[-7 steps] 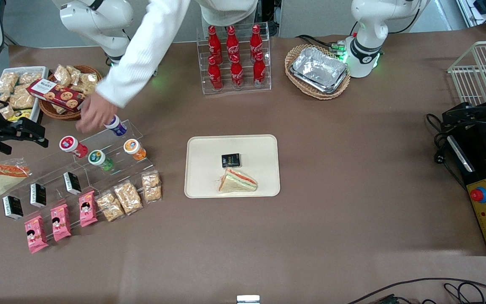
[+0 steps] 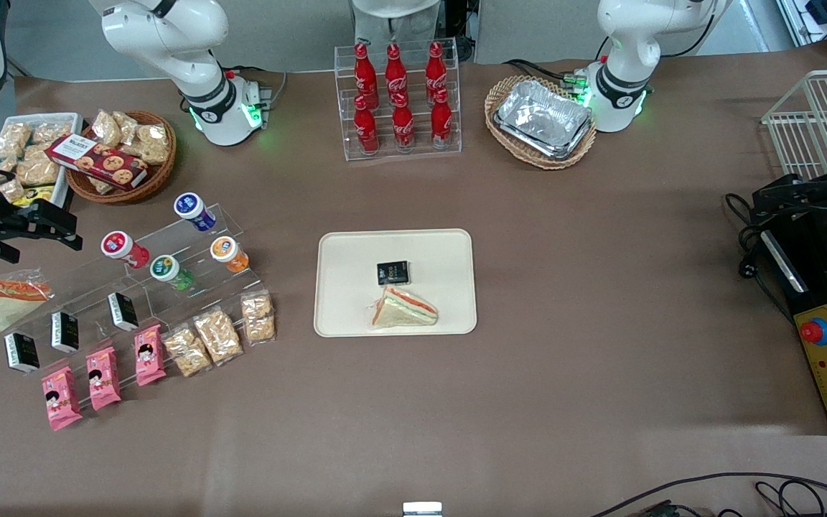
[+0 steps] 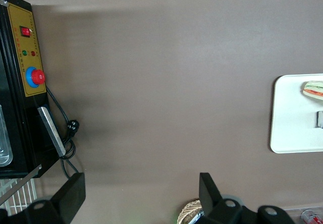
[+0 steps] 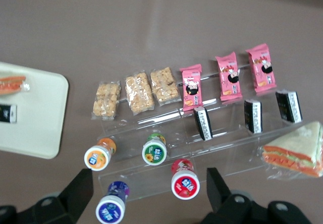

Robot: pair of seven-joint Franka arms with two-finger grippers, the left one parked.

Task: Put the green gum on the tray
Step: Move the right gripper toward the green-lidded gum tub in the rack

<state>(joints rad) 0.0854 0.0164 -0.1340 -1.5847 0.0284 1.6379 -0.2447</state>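
Observation:
The green gum lies on the clear acrylic step stand, between a red-lidded bottle and an orange bottle. It also shows in the right wrist view. The cream tray lies mid-table, holding a black box and a wrapped sandwich; its corner shows in the right wrist view. My right gripper hangs open and empty above the stand's end toward the working arm, apart from the gum. Its fingers straddle the blue and red lids.
A blue-lidded bottle stands on the upper step. Black boxes, pink packets and snack bars line the lower steps. A sandwich lies on the stand's upper step. A cola rack, a cookie basket and a foil-tray basket stand farther back.
A person's white-sleeved arm, which reached to the blue-lidded bottle on the stand, has withdrawn out of view. The gripper has not moved.

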